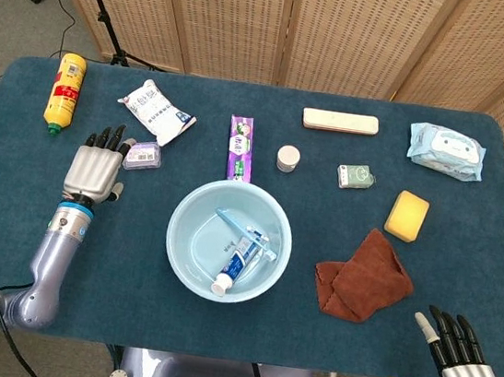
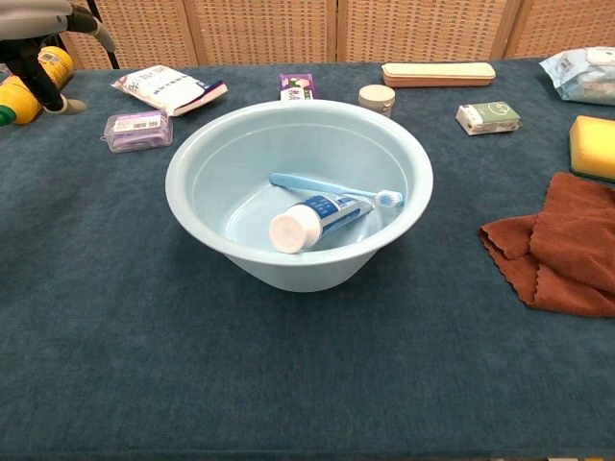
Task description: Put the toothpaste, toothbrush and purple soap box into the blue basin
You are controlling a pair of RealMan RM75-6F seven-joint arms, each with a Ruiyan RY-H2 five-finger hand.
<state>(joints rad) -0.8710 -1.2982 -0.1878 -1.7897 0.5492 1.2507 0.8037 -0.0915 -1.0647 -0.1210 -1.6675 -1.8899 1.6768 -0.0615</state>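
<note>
Near the middle of the desk's front half, on dark teal felt-like cloth, sits the round pale blue plastic basin; inside it the white-capped blue toothpaste tube lies with its cap toward the front edge, beside the slim light blue toothbrush angled with bristles to the right. Toward the left edge the small clear purple soap box, rectangular and labelled, rests flat on the cloth, long axis roughly along the desk's width. Just left of it the silver left hand holds nothing, dark fingers straight and slightly apart, while the right hand at the front right corner is likewise empty with fingers extended.
</note>
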